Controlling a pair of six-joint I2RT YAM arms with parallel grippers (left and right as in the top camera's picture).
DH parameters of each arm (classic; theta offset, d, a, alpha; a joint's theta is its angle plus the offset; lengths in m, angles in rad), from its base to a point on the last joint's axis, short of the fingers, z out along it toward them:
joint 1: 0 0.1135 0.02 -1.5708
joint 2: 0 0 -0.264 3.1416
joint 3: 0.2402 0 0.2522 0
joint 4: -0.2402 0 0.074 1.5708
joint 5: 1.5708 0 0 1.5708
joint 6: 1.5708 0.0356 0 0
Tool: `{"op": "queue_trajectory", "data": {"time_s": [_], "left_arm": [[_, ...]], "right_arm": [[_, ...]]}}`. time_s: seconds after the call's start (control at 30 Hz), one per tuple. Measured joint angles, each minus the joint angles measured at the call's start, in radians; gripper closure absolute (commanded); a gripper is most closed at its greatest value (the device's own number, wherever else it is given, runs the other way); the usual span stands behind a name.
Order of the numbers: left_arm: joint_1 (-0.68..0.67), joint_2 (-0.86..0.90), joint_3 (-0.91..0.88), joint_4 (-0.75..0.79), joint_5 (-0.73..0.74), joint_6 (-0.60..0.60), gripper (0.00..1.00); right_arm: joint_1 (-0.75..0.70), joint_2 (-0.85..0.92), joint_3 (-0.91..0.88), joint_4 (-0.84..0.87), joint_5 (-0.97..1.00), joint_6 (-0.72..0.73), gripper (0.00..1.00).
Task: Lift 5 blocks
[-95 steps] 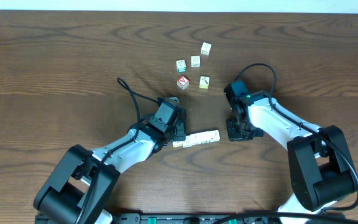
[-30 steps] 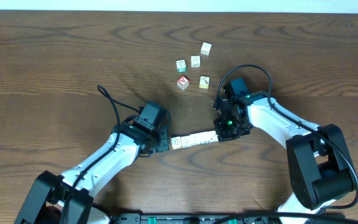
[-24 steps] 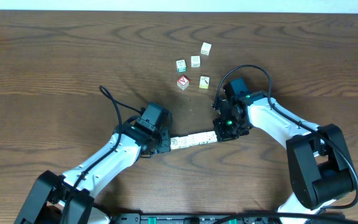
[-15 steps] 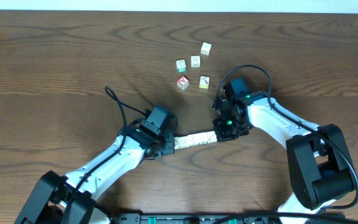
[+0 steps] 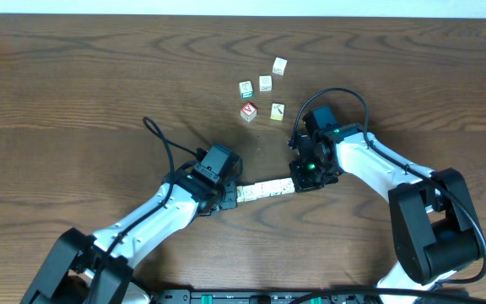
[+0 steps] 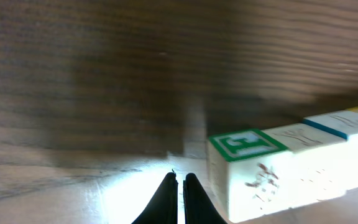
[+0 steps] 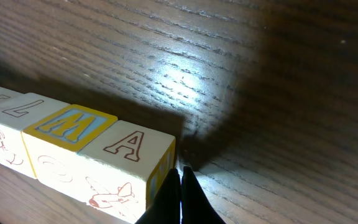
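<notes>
overhead: a row of five cream wooden letter blocks [image 5: 265, 189] lies on the dark wood table [image 5: 74, 84], near its middle, with the left gripper [image 5: 233, 195] at its left end and the right gripper [image 5: 296, 180] at its right end. both jaws are pinched together on nothing.
left wrist, risk: the left gripper [image 6: 180, 186] sits low beside the row [image 6: 278, 162]; an off-centre squeeze could buckle it.
left wrist, writing: green "h"; the next letter is faint.
right wrist, risk: the right gripper [image 7: 180, 186] meets only the corner of the row [image 7: 73, 149] and may slip off.
right wrist, writing: red "a", blue "w" on yellow, perhaps "l".
</notes>
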Motion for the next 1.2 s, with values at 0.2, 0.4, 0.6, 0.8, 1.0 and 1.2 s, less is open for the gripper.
{"op": "queue_trajectory", "data": {"time_s": [0.2, 0.4, 0.6, 0.8, 1.0, 1.2], "left_arm": [[-0.002, 0.047, 0.0, 0.039, -0.014, -0.025, 0.93], [-0.019, 0.047, 0.0, 0.081, -0.018, -0.048, 0.93], [-0.02, 0.047, 0.0, 0.086, -0.019, -0.073, 0.93], [-0.02, 0.047, 0.0, 0.085, -0.023, -0.122, 0.93], [-0.02, 0.047, 0.0, 0.076, -0.022, -0.132, 0.93], [-0.02, 0.047, 0.0, 0.068, -0.006, -0.101, 0.93]], "right_arm": [[0.0, 0.0, 0.0, 0.0, 0.001, 0.0, 0.99], [0.0, 0.0, 0.0, 0.0, 0.001, 0.0, 0.99], [0.0, 0.0, 0.0, -0.002, 0.0, 0.027, 0.99], [0.0, 0.0, 0.0, -0.001, 0.0, 0.047, 0.99], [0.0, 0.0, 0.0, 0.001, -0.01, 0.053, 0.99], [0.0, 0.0, 0.0, 0.01, -0.011, 0.043, 0.99]]}}
